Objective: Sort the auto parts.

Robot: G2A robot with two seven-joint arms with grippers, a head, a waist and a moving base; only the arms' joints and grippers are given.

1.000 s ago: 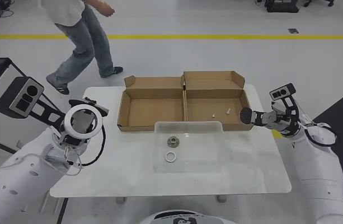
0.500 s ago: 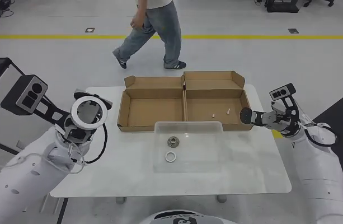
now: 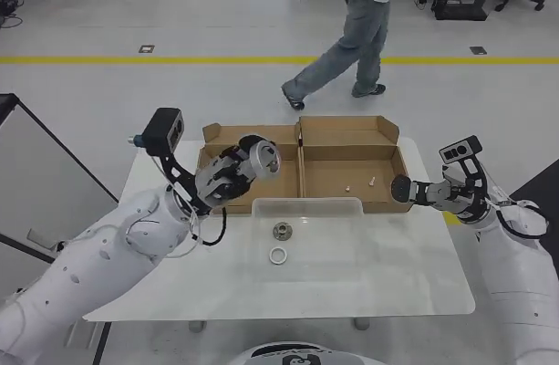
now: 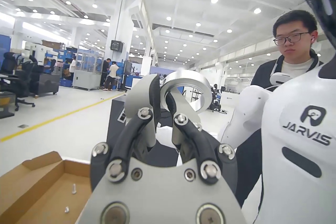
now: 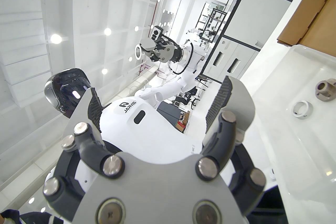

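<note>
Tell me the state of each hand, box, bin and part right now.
left hand, shut on big ring
big ring, held aloft by its rim
right hand, open, empty
left box, flaps open
right box, open, two bolts inside
clear bin, open, holding hub and small ring

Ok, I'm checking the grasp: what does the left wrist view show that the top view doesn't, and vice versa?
Left wrist view: how the left gripper pinches the wide silver metal ring, one finger inside its hole, one outside. Top view: the clear plastic tray holding a grey flanged metal part and a small white ring, and the right gripper by the right brown cardboard box. Both: the silver ring held, and two small pale screws in that box.
</note>
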